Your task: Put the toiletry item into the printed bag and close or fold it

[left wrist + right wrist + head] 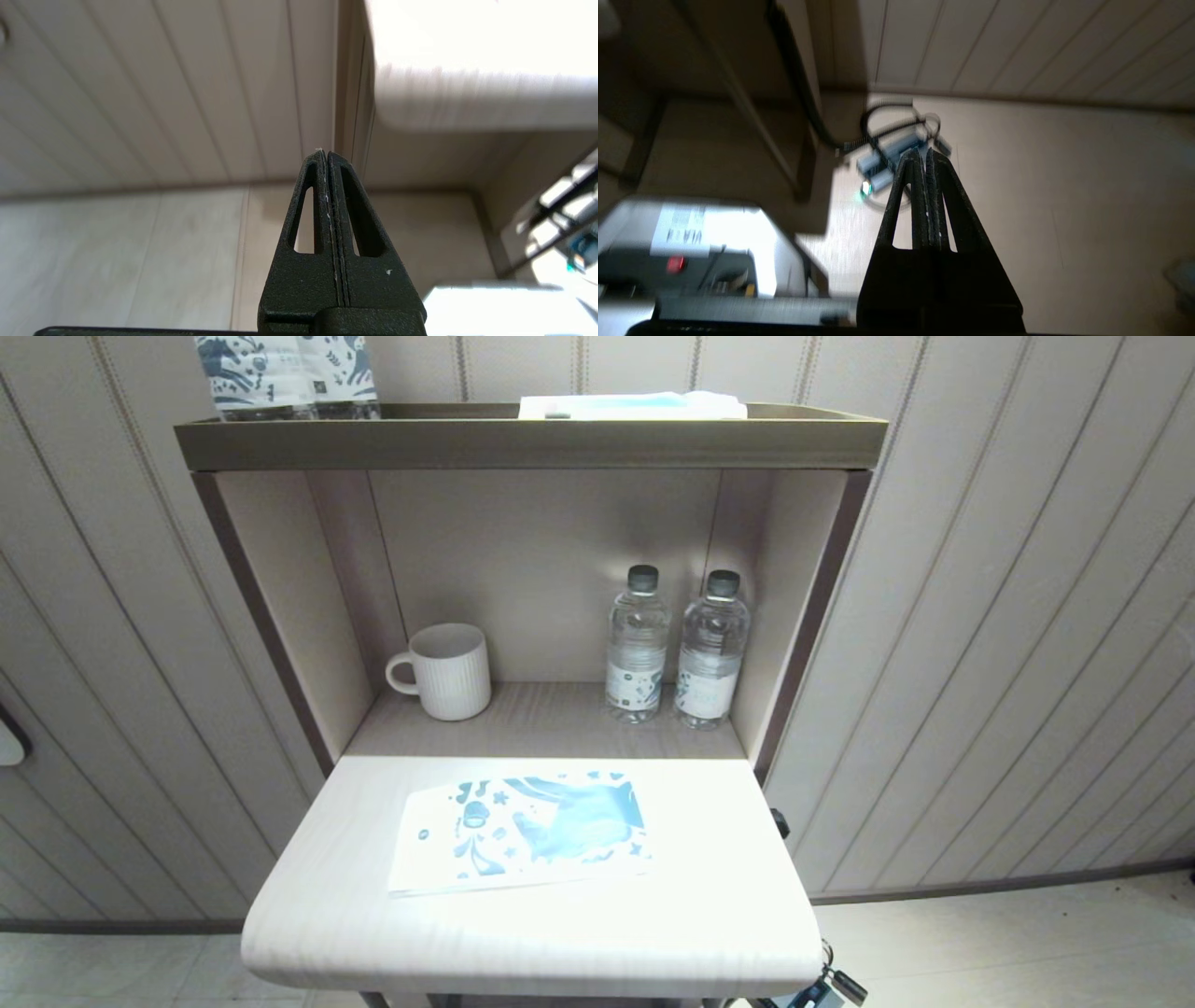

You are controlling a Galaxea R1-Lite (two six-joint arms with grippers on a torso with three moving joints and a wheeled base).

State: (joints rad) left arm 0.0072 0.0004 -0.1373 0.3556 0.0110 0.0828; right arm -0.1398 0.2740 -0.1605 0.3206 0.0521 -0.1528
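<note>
Shelf unit [523, 443]: a tall open cabinet set against a panelled wall, with a top tray, an inner shelf and a pale pull-out surface [308, 915] in front.

Surface: brightly lit. One item is carried, the bag [523, 831], flat, blue print up, midway across and close to the back edge.

Bag: appears closed and flat. A toothbrush is not seen on the surface, on the shelf or in either tool; whether it lies inside the bag cannot be told. By this judgement the task is either finished or not yet begun.

Shelf contents: a ribbed white mug [446, 670] at the left, two water bottles [677, 649] side by side at the right. Top tray: printed packs [285, 373] at the left, a folded white and pale blue item [633, 405] at the centre.

Step in hand, judged: both arms are held low, at about the surface's height. If work is to follow, the toothbrush should be located first. The bag is best pinned at one edge by one tool while the other works the zip, since thin plastic is likely to slide on the smooth top.

Left tool [325, 151]: fingers pressed together, nothing held, pointed at wall and floor beside the surface's underside.

Right tool [924, 151]: fingers together, empty, aimed at the floor near a coiled cable [887, 140].

View differences: only the head view shows bag, mug and bottles; neither tool appears there. Only the wrist views show the tools and the floor beneath.
</note>
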